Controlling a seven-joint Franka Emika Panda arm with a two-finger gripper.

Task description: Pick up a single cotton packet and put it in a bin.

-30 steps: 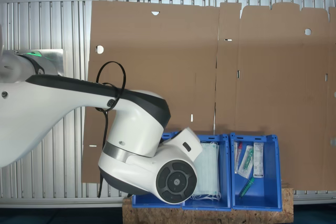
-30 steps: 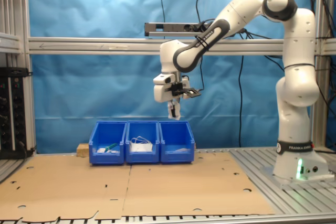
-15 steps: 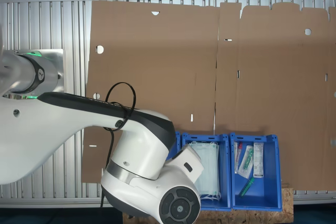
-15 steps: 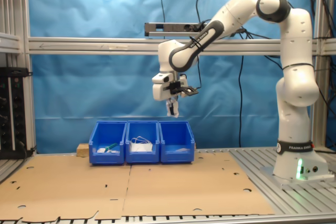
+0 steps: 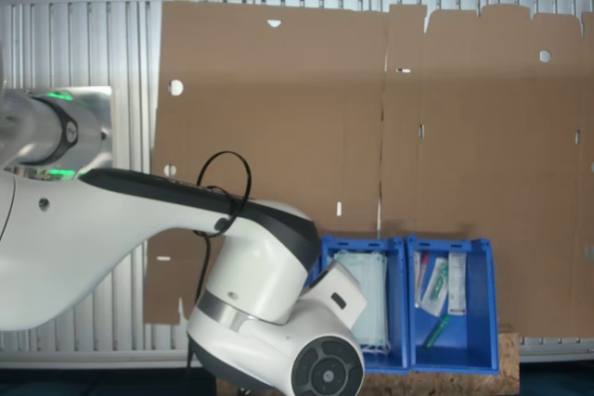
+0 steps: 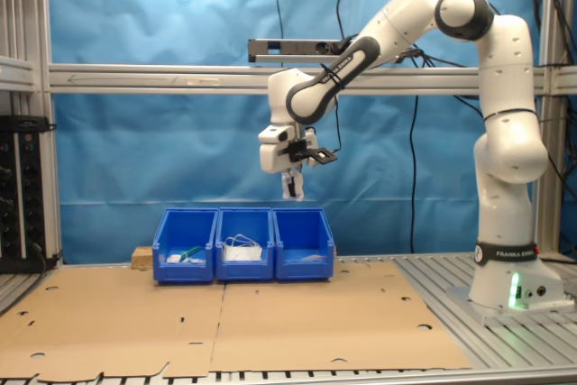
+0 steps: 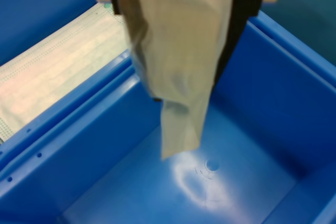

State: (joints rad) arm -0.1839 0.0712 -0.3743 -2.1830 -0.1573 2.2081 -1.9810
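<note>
Pick done; my fingers (image 7: pixel 178 51) are clenched on the cotton packet (image 7: pixel 181 77), which hangs over the bin (image 7: pixel 273 77) with its floor bare beneath; masks (image 7: pixel 58 66) at the bin's 10 o'clock; remaining, by my judgement: lower, release.

Some print can be made out; the band (image 6: pixel 504 253) around the arm's base carries the lettering FRANKA EMIKA.

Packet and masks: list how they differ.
The packet hangs from the hand above a bin; the masks lie flat in the neighbouring bin. The packet is plain whitish and narrow; the masks are pale green, wide and finely textured. Both are thin and light-coloured.
</note>
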